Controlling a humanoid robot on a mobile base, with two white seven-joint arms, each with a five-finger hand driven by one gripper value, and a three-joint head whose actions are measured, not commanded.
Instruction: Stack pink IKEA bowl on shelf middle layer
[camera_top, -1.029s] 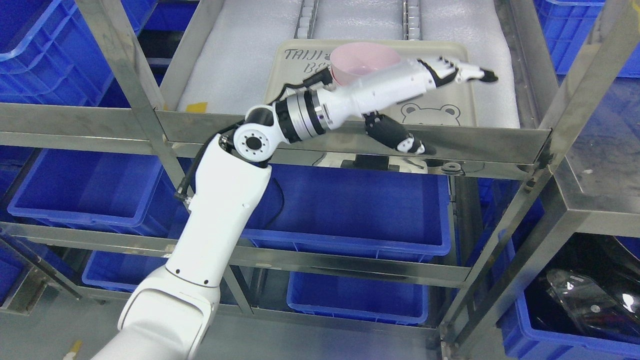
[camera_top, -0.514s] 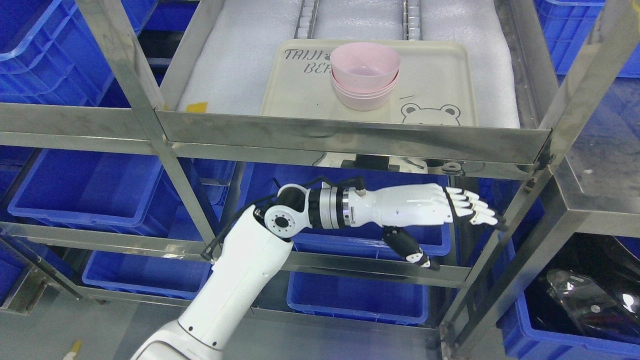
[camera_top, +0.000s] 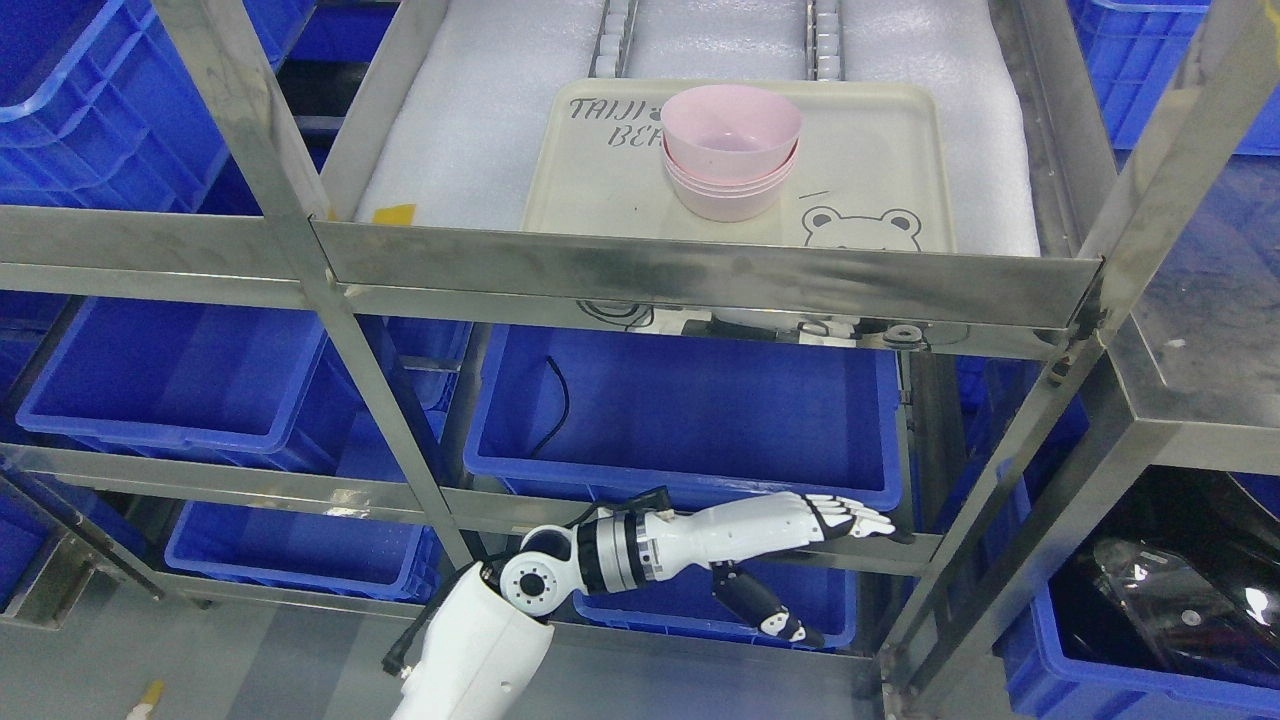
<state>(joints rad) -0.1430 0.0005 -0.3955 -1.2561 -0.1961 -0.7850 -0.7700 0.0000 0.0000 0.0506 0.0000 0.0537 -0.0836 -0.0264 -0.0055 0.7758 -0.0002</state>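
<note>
We see the pink bowl (camera_top: 731, 122) sitting on top of a stack of pink bowls (camera_top: 732, 180), approx mid of the cream tray (camera_top: 880, 160), which lies on white foam padding (camera_top: 470, 110) on the steel shelf (camera_top: 700, 268). Tray carries a bear drawing near its right corner and lettering at its far left; nothing else on it. Top bowl looks empty. Below the shelf rail, a big blue bin (camera_top: 690, 415) holds only a black cable (camera_top: 558, 405) at its left side. Another blue bin (camera_top: 170, 380) to the left looks empty; more bins lower down and at far left and right edges.

Our left hand (camera_top: 800, 560) hangs low, in front of the lower rail (camera_top: 700, 530), well apart from the bowls, fingers (camera_top: 850, 520) stretched out flat to the right, thumb dropped below, holding nothing. Right arm isn't visible.

Room: tray has bare surface left and right of the stack; shelf front lip stands just near the tray's edge, w/ slanted posts at both sides.
</note>
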